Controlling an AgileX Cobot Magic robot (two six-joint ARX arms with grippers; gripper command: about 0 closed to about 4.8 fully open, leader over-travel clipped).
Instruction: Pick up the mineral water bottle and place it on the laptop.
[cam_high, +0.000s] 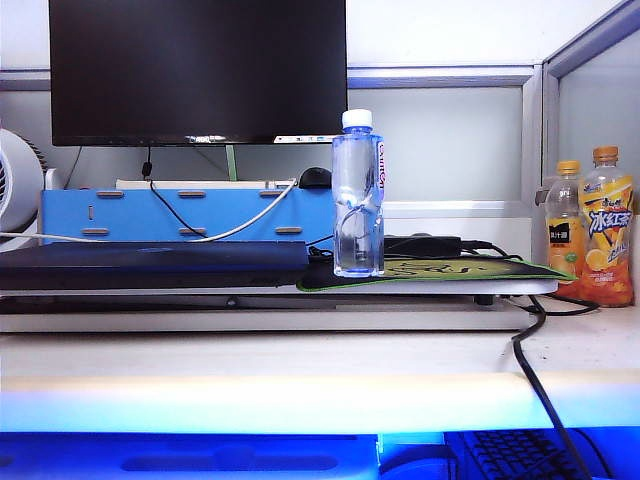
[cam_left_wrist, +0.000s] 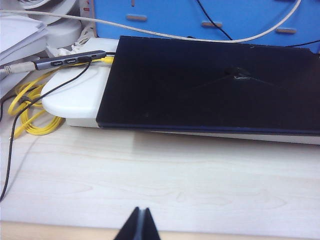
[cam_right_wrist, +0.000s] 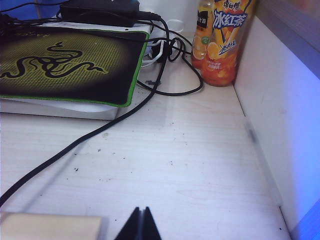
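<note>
The bottle (cam_high: 358, 195) is seen upright on the mat (cam_high: 450, 270), just right of the laptop (cam_high: 150, 264). Both the left gripper (cam_left_wrist: 139, 225) and right gripper (cam_right_wrist: 139, 225) are held closed and empty over the near desk (cam_high: 300, 365).

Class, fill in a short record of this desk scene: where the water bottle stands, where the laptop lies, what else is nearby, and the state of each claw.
bottle: mineral water bottle upright on the green-edged mouse mat, cap on
laptop: laptop closed, flat on a white stand, left of the bottle, nothing on it
nearby: two orange drink bottles at the far right; black monitor behind
left claw: left claw shut, low over bare desk before the laptop
right claw: right claw shut, over bare desk near the mat
task status: bottle not yet picked up
</note>
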